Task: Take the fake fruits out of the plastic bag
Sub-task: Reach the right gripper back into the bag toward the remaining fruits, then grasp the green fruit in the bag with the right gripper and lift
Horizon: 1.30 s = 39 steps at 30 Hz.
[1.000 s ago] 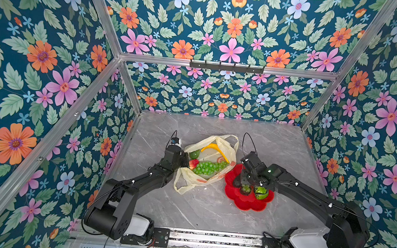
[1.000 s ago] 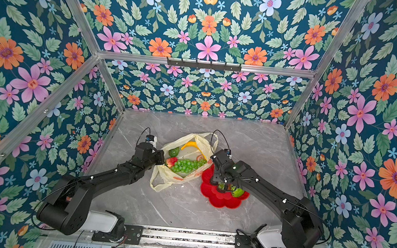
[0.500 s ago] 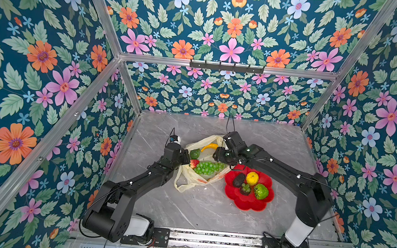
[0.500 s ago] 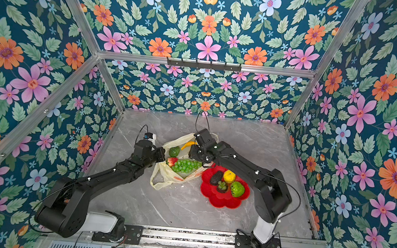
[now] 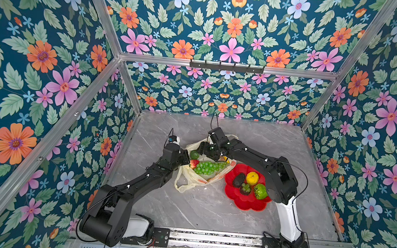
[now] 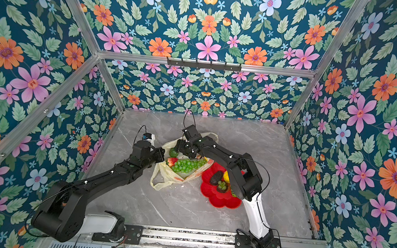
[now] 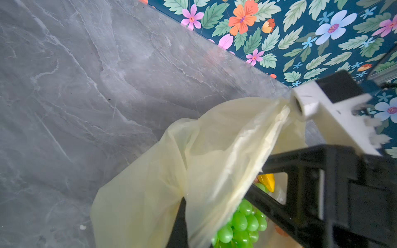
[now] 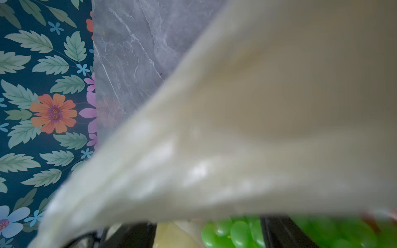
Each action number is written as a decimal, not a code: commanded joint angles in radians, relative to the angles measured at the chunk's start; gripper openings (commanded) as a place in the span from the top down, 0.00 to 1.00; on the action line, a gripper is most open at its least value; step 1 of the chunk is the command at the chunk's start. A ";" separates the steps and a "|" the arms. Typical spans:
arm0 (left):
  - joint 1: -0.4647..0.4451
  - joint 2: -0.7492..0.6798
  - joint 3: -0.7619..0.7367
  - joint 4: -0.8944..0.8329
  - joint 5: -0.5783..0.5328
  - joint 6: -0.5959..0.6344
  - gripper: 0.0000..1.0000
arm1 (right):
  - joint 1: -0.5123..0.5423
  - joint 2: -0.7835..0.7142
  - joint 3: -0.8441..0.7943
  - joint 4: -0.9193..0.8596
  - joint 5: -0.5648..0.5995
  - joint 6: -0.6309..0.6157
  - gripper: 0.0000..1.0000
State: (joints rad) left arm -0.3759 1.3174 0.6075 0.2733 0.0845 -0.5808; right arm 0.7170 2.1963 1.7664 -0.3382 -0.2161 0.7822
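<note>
Lemon (image 5: 252,178) now sits on red plate (image 5: 244,204). Right claw (image 5: 204,152) has returned over plastic bag (image 5: 183,180) on tabletop, jaws wide above grape bunch (image 5: 207,167). Left claw (image 5: 186,157) pinches bag rim. Judged: next pick starting, several fruits remain inside.

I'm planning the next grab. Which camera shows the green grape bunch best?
Both top views: nearly the whole green grape bunch lies uncovered in the open plastic bag. The left wrist view shows only part of it behind a bag fold; the right wrist view catches a blurred sliver.
</note>
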 commanded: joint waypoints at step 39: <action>0.002 -0.026 -0.041 0.023 -0.078 -0.014 1.00 | 0.010 0.215 0.262 -0.163 -0.004 0.009 0.44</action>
State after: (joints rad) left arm -0.3752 1.2854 0.5621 0.2958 0.0273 -0.5949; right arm 0.7242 2.4298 2.0346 -0.4774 -0.2485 0.8112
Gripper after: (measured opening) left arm 0.051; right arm 0.575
